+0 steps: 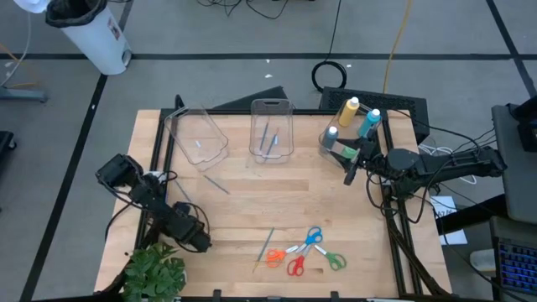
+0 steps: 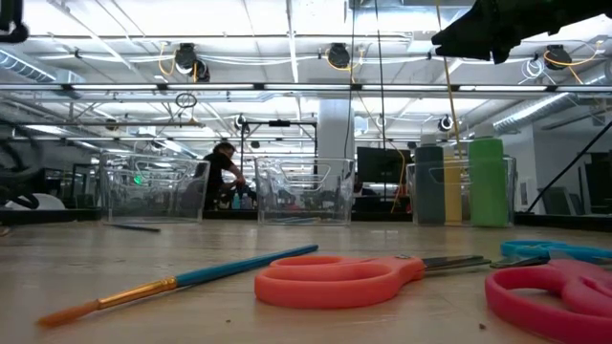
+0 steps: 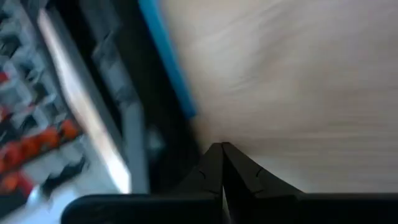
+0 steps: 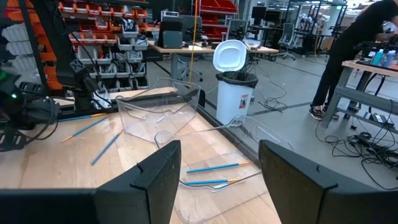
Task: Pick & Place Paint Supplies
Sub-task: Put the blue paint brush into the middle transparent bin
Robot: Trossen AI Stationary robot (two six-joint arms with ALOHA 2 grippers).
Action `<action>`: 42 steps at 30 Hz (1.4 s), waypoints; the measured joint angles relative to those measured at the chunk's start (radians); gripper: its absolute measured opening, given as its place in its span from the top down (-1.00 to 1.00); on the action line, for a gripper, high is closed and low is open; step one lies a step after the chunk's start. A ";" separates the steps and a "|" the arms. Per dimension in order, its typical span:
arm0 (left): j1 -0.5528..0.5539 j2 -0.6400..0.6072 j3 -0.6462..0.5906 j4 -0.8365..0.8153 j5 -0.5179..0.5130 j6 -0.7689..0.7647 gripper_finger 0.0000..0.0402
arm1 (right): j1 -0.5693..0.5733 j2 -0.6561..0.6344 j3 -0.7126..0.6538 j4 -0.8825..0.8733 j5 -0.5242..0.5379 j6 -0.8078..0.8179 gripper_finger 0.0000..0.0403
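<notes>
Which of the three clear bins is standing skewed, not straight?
The left bin, at the table's far left: it stands skewed, while the middle bin and the bottle bin stand straight.

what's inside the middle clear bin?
Two thin blue-handled brushes lie in the middle bin. In the right wrist view they show through its clear wall; nothing else visible inside.

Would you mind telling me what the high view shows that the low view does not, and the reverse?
Only the high view: the left end effector, shut, near the plant; the green-handled scissors.

Only the low view: a person in the room beyond the table.

Both: the right end effector, three clear bins, the orange scissors, a blue-handled brush and the bottles.
</notes>
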 joint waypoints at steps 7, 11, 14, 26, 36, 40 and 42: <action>-0.003 -0.003 -0.050 -0.020 0.001 -0.017 0.98 | 0.000 0.000 0.000 0.000 0.000 0.007 -0.04; 0.001 -0.003 -0.048 -0.047 -0.077 -0.019 0.99 | 0.000 0.000 0.000 0.007 0.000 0.005 -0.04; -0.006 -0.003 -0.048 -0.064 -0.174 -0.085 0.98 | 0.000 0.000 0.000 0.007 0.000 0.005 -0.04; 0.014 0.006 0.010 -0.016 -0.769 0.144 0.99 | 0.000 0.001 0.000 0.008 0.000 0.007 -0.04; 0.060 -0.058 0.153 -0.332 -0.880 -0.028 0.98 | 0.000 0.005 0.000 0.007 0.001 0.007 -0.04; 0.088 -0.158 0.180 -0.363 -0.933 -0.042 0.92 | 0.000 0.007 0.000 0.007 0.001 0.007 -0.04; 0.106 -0.208 0.179 -0.367 -0.932 -0.041 0.91 | 0.000 0.007 0.000 0.007 0.001 0.007 -0.04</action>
